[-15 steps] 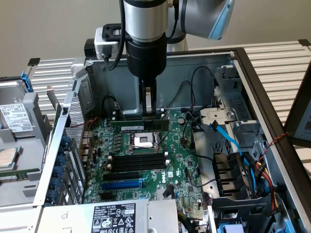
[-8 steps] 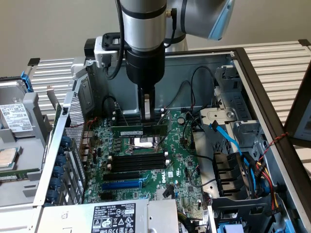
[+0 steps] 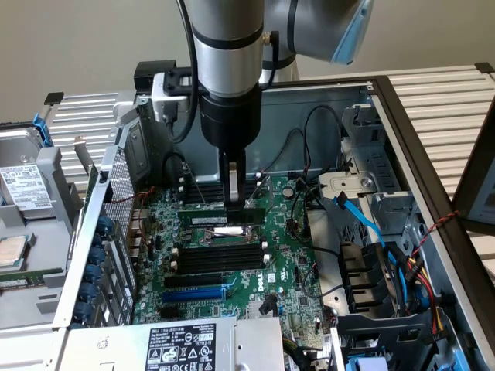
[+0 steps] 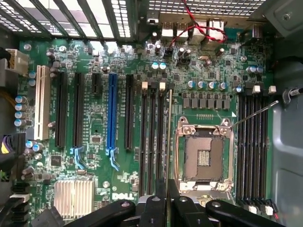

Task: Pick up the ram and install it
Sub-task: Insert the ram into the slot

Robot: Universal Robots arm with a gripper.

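The ram [image 3: 203, 219] is a long dark-green stick with a white label, and my gripper [image 3: 234, 202] is shut on its middle. It hangs level over the green motherboard [image 3: 288, 259], parallel to the black memory slots [image 3: 220, 259]. In the wrist view the ram [image 4: 169, 142] appears edge-on as a thin line between the memory slots [image 4: 153, 137] and the CPU socket [image 4: 203, 156]. The gripper [image 4: 166, 196] pinches its middle there. I cannot tell whether the ram touches a slot.
The open computer case surrounds the board. A blue expansion slot [image 3: 193, 294] lies nearer the camera, and a second bank of memory slots [image 4: 253, 142] lies past the socket. A blue cable [image 3: 360, 220] and drive bays sit at the exterior view's right. A grey parts holder [image 3: 27, 201] is at its left.
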